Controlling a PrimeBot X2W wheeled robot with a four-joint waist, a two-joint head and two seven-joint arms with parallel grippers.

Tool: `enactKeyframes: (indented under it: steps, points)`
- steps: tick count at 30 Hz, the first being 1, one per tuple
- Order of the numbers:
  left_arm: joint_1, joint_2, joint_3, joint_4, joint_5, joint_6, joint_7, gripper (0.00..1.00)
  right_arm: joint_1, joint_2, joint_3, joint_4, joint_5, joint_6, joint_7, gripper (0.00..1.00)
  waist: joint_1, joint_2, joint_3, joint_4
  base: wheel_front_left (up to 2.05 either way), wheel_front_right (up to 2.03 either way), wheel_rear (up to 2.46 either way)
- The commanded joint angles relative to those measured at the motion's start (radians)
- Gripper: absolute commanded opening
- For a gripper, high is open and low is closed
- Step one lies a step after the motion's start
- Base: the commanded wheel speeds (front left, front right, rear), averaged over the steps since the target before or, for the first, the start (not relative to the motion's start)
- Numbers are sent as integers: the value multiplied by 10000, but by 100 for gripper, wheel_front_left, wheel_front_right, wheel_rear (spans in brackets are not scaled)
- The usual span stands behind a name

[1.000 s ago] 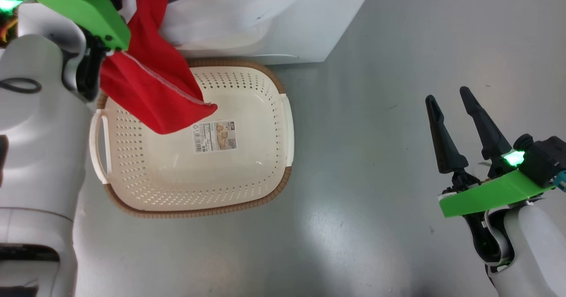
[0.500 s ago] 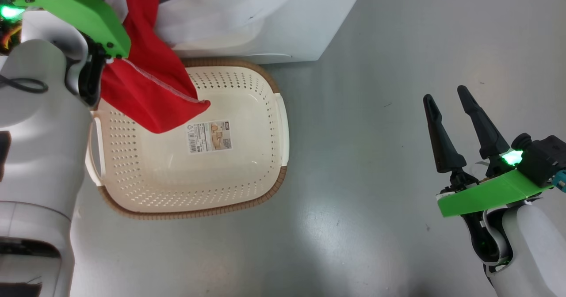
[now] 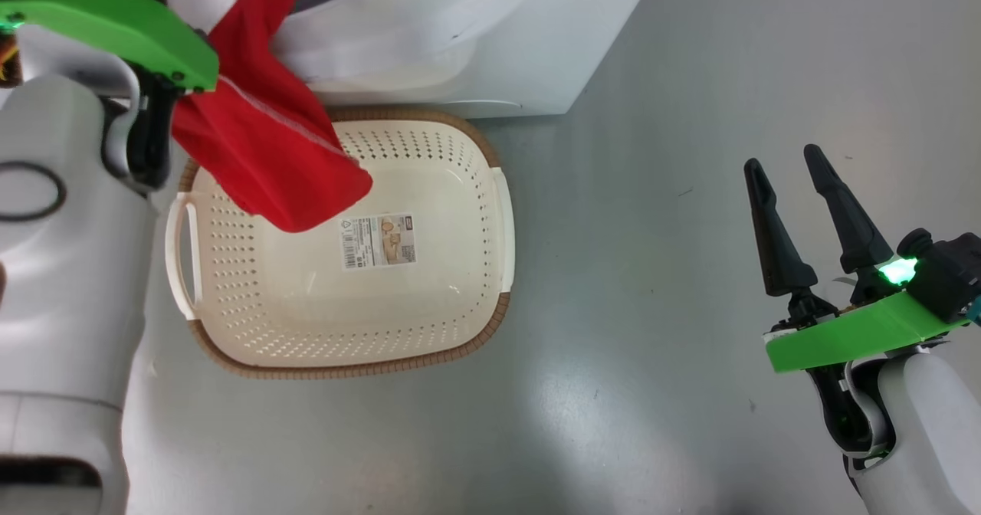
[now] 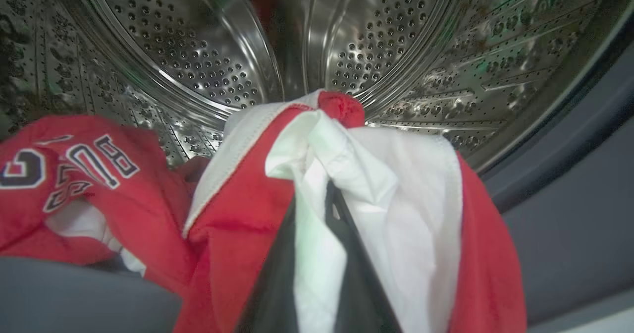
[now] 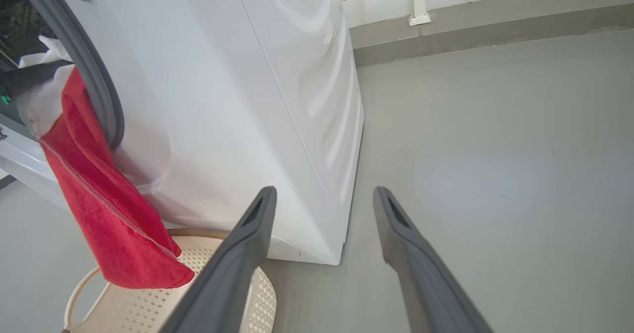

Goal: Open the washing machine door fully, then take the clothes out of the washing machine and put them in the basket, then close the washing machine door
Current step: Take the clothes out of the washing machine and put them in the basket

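The left hand (image 4: 312, 199) sits at the mouth of the washing machine (image 3: 460, 40), its two dark fingers (image 4: 275, 283) drawn narrow with a fold of white cloth pinched between them. That cloth belongs to a red-and-white garment (image 4: 237, 224) that bunches up over and around the fingers, in front of the perforated steel drum (image 4: 198, 50) and beside the grey gasket (image 4: 569, 214). At the left of the left wrist view a red jersey (image 4: 74, 174) with white-edged lettering lies on the lower lip of the opening, beside the held garment and apart from the fingers. In the head view the garment's red tail hangs out from under the left arm's green plate (image 3: 115, 21) and down over the far left corner of the basket (image 3: 460, 193); whether its tip touches the basket cannot be told. The basket stands on the grey floor (image 3: 651, 270) close against the machine's front, a sticker (image 3: 379, 241) on its bottom. The right hand (image 3: 783, 164) is off to the right over the floor, fingers spread wide and holding nothing, well apart from the basket and the garment. Its wrist view shows the machine's white side and the red tail hanging from the opening above the basket.
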Motion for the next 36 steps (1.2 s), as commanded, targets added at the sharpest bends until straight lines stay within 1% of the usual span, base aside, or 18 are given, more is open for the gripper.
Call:
enactKeyframes:
  steps: [1, 5, 11, 19, 21, 22, 24, 25, 31, 34, 36]
  points:
    - [357, 481, 307, -575, 170, 105, -116, 0, 197, -53, 174, -236, 41, 50, -63, 100, 1, 0, -61, 38, 0, 0, 0]
    - [1478, 295, 1034, -2193, 734, 197, -118, 0, 283, -47, 150, -234, 28, 50, -63, 100, 1, 0, -207, 111, 0, 0, 0]
    - [3131, -238, 2049, -4379, 1597, 133, -119, 0, 441, -18, 163, -213, 17, 50, -63, 100, 1, 0, -476, 214, 0, 0, 0]
    - [5039, -889, 2885, -6757, 2267, -25, -119, 0, 662, -9, 183, -184, 26, 50, -63, 100, 1, 0, -780, 340, 0, 0, 0]
    - [5439, -984, 3002, -7268, 2319, -48, -119, 0, 705, -13, 186, -179, 31, 50, -63, 100, 1, 0, -821, 362, 0, 0, 0]
    - [5439, -984, 3002, -7268, 2319, -48, -119, 0, 705, -13, 186, -179, 31, 50, -63, 100, 1, 0, -821, 362, 0, 0, 0]
    - [6010, -1084, 3152, -8045, 2323, -70, -119, 0, 746, -28, 189, -175, 41, 50, -63, 100, 1, 0, -870, 383, 0, 0, 0]
    - [6010, -1084, 3152, -8045, 2323, -70, -119, 0, 746, -28, 189, -175, 41, 50, -63, 100, 1, 0, -870, 383, 0, 0, 0]
    - [7262, -1164, 3236, -9496, 2194, -83, -120, 0, 792, -47, 209, -202, 55, 50, -63, 100, 1, 0, -889, 362, 0, 0, 0]
    - [7915, -1170, 2933, -9907, 1876, 44, -120, 0, 794, -33, 218, -207, 59, 50, -63, 100, 1, 0, -838, 353, 0, 0, 0]
    - [8269, -1171, 2649, -9946, 1642, 180, -120, 0, 777, -25, 207, -217, 60, 50, -63, 100, 1, 0, -759, 371, 0, 0, 0]
